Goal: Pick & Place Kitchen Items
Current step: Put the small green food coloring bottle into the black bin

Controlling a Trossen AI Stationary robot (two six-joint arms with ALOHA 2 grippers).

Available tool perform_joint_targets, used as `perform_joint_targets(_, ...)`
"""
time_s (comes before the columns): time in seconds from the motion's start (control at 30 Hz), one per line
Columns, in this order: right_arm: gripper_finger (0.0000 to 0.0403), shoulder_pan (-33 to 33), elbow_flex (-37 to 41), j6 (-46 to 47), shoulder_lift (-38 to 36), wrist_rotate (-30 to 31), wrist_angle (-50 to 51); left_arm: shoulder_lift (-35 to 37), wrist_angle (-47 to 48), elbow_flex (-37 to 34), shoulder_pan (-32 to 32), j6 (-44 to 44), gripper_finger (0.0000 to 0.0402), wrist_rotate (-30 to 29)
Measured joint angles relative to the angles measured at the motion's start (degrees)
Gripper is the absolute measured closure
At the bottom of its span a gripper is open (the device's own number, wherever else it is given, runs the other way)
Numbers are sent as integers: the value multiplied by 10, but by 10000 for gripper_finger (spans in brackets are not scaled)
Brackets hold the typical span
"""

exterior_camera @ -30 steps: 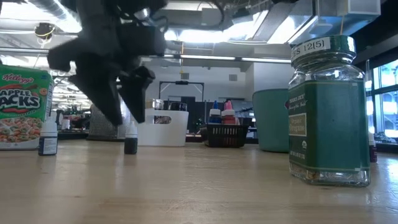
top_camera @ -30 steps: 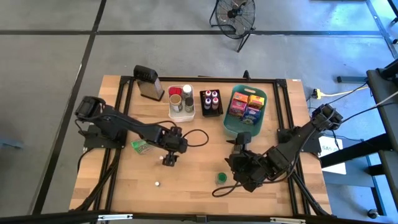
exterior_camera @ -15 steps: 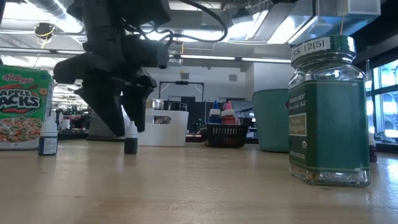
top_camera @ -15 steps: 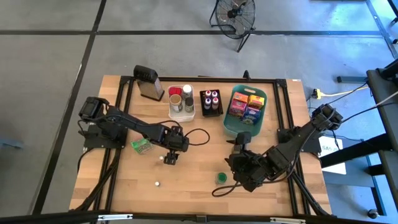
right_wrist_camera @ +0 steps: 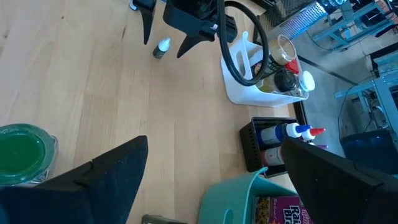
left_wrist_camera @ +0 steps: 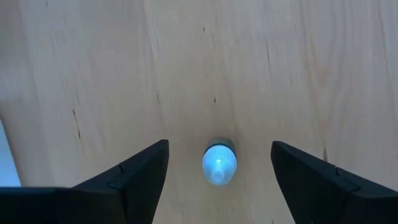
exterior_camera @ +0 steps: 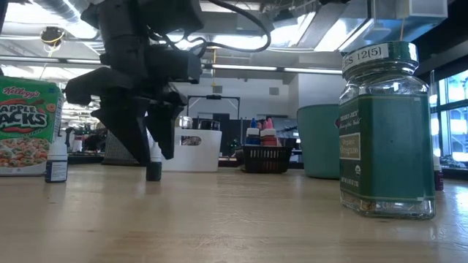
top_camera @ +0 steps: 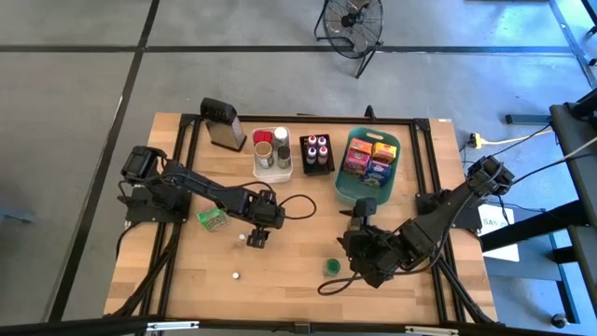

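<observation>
A small bottle with a white cap (left_wrist_camera: pixel 219 165) stands upright on the wood table (top_camera: pixel 289 252), left of the middle. My left gripper (left_wrist_camera: pixel 219 144) points steeply down over it, open, with one finger on either side of the bottle (exterior_camera: pixel 153 165) and a gap on both sides. My right gripper (top_camera: pixel 359 213) hangs open above the table right of the middle, holding nothing. A green-lidded jar (top_camera: pixel 331 267) stands near it. A green cereal packet (top_camera: pixel 213 219) and a second small bottle (top_camera: pixel 236 276) rest on the table's left half.
Along the far side stand a metal grater (top_camera: pixel 222 123), a white bin (top_camera: pixel 272 170) with jars, a black tray (top_camera: pixel 317 168) with capped bottles and a teal basket (top_camera: pixel 347 191) with coloured boxes. A cable (top_camera: pixel 298 203) loops from the left wrist. Bare wood lies along the near edge.
My left gripper has come down a little over the small bottle, so its fingers now reach down on both sides of it. The bottle has stayed upright where it was. My right arm has kept still.
</observation>
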State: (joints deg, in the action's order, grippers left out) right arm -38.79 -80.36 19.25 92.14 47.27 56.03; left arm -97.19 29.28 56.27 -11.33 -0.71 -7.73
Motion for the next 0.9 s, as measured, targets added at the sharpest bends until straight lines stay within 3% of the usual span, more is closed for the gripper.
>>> perform_joint_targets(0.9, 33, 0, 0, -2, 0, -10, -2, -12, -9, -9, 0, 5, 143, 2)
